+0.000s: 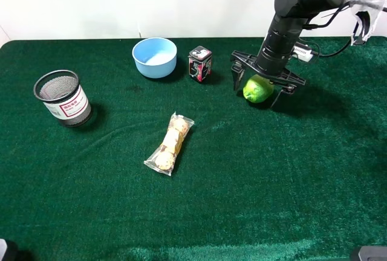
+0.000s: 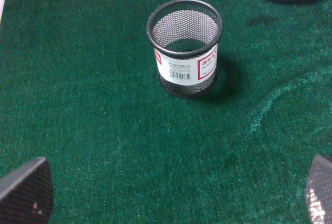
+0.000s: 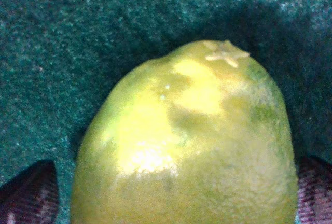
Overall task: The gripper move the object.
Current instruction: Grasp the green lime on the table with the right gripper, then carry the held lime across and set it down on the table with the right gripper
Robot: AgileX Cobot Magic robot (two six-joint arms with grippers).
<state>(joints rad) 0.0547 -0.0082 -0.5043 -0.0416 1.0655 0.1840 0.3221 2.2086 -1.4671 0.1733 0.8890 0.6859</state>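
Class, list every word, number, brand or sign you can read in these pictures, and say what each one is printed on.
Mesh cup: white label with red print and a barcode, too blurred to read.
Small dark tin: pink and white markings, too small to read.
Cookie packet, blue bowl, lime: no text visible.
So no text can be quoted.

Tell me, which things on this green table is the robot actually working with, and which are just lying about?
Part of the job:
- right gripper, fingers open either side of the fruit
- yellow-green fruit

Just lying about:
- blue bowl
- small dark tin
- cookie packet
- black mesh cup
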